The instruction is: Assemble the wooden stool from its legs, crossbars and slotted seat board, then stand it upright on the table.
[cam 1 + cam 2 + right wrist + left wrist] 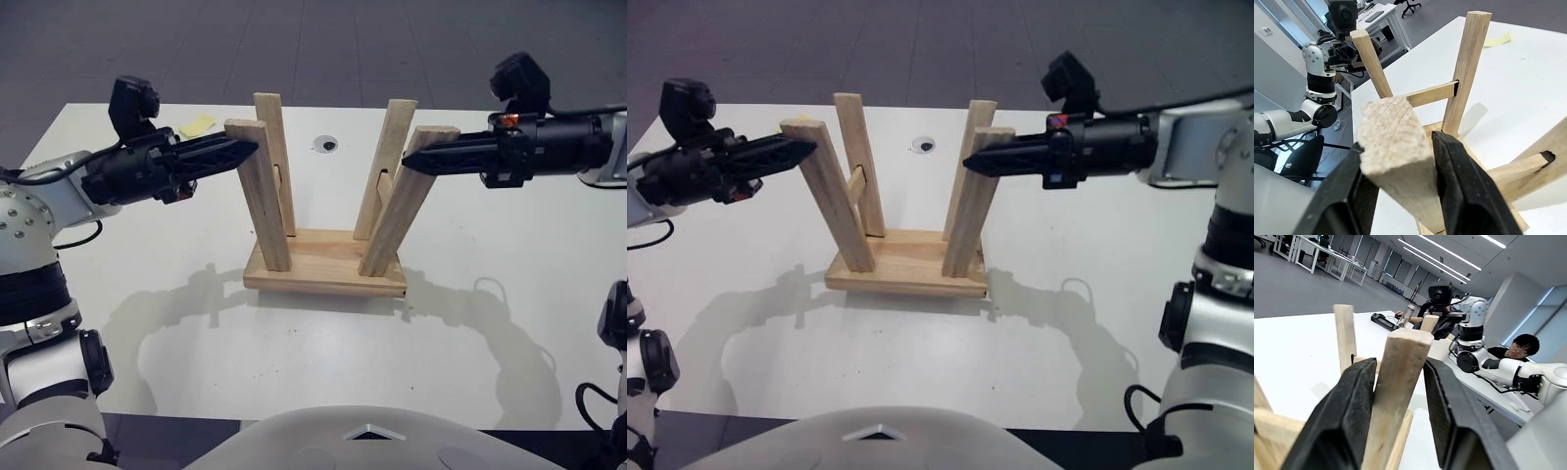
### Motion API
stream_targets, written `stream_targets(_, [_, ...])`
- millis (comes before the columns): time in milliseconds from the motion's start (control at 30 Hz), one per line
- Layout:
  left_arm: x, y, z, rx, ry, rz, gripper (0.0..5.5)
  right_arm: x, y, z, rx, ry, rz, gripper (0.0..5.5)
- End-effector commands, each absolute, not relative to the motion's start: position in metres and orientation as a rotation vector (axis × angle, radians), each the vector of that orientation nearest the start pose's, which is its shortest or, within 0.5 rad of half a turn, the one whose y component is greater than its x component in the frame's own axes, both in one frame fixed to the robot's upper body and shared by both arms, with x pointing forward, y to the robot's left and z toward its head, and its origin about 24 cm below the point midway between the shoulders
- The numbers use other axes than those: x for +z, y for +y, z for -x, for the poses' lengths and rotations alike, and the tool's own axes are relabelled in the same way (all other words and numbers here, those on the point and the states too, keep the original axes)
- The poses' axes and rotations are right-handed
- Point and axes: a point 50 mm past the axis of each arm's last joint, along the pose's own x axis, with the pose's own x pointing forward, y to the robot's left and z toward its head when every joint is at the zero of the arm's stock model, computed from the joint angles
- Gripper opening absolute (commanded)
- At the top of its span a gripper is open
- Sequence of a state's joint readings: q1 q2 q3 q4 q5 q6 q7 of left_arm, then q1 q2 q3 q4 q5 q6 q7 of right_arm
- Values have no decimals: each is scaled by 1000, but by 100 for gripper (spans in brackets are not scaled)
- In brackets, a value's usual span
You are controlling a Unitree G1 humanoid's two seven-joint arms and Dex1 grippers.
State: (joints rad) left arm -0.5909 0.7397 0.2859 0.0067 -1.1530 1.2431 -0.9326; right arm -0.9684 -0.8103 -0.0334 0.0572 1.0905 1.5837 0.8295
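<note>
While the seat board [323,272] lies flat, the left gripper [250,148] clamps its near-left leg [266,211], the right gripper [409,160] its near-right leg [392,223].

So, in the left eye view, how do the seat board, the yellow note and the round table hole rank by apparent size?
1. seat board, clearly largest.
2. yellow note and round table hole look nearly alike, so I leave them unranked.

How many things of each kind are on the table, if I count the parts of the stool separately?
legs: 4
crossbars: 2 in sight
seat board: 1
yellow note: 1
Total: 8
</note>
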Motion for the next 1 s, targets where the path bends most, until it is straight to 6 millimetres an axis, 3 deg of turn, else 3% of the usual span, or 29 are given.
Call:
stream_targets(33, [191,181,-281,-1350,495,665,134,231,-143,-301,1182,849,-264,152])
stream_targets(200, [170,173,-299,-1290,562,718,125,215,-126,-325,1085,942,-328,152])
stream_targets(467, [135,176,-327,-1156,617,770,117,187,-92,-354,1019,987,-390,152])
stream_targets(633, [110,166,-327,-1141,625,804,117,159,-84,-357,965,1047,-453,153])
stream_targets(1000, [98,167,-355,-986,530,775,126,130,-84,-368,831,1011,-494,156])
